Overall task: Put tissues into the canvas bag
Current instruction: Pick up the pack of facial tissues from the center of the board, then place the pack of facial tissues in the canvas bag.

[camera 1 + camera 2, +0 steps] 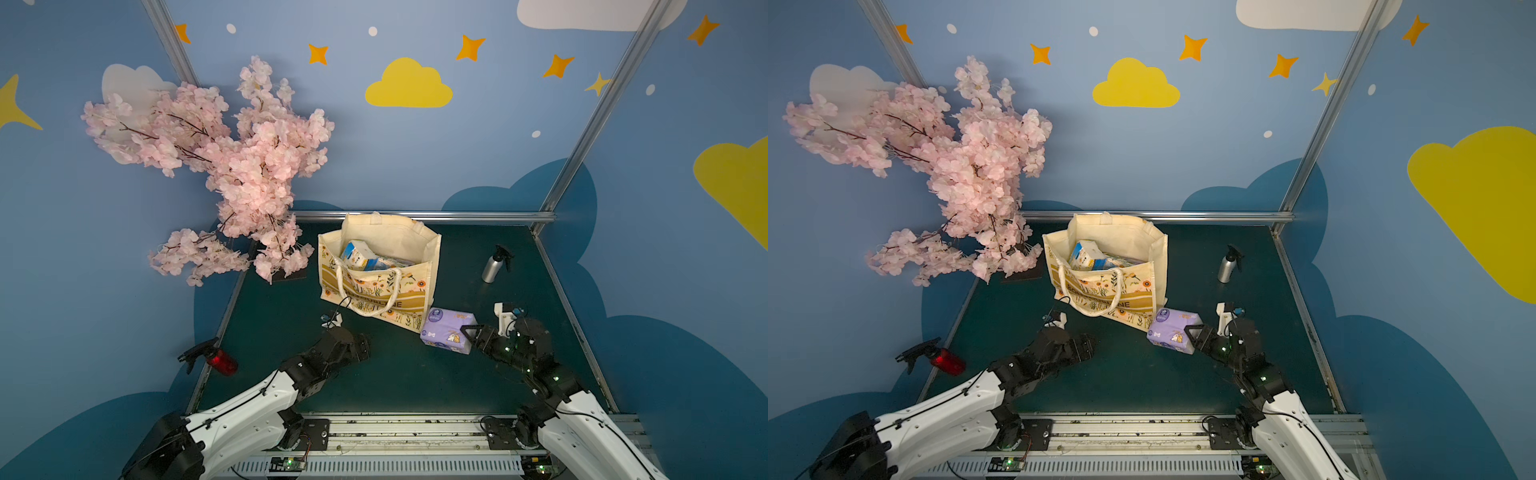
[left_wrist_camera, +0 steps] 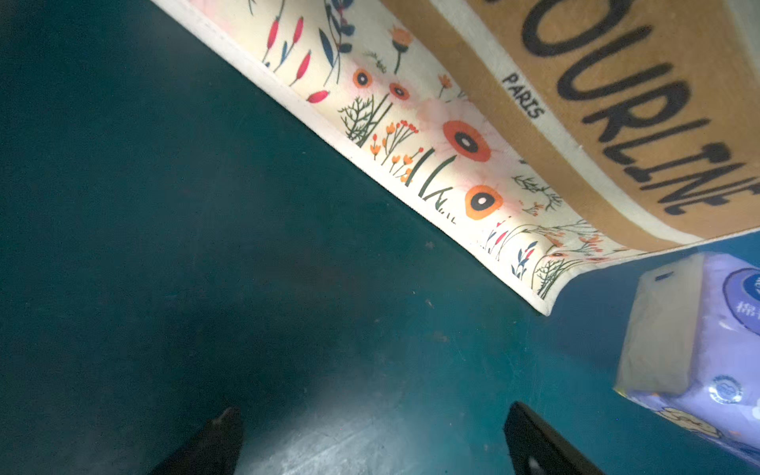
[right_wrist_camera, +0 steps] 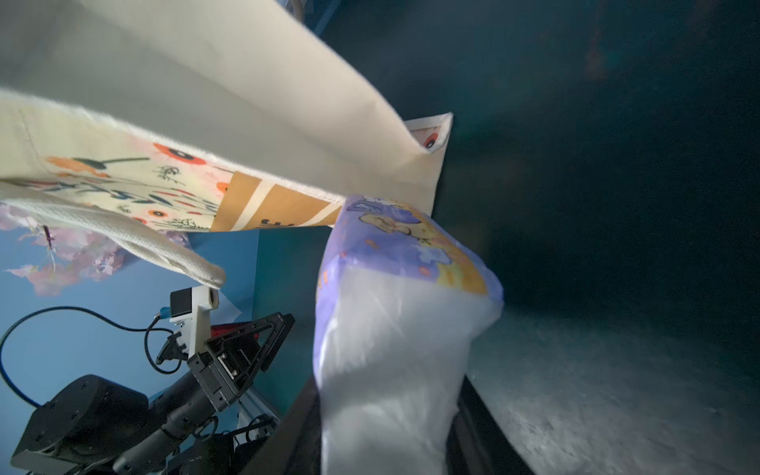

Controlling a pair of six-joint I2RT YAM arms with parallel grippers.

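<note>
In a top view, the right gripper pinches a purple tissue pack by one end, beside the bag's near corner, below its mouth. Left wrist: left gripper spread, empty. Right wrist: pack stretches lengthwise away from the jaws.

I am working in a staged robot booth: my arms are sitting bolted to a metal rail at the front of a dark green bench. Blue walls painted with clouds and stars are closing it in between aluminium posts.
</note>
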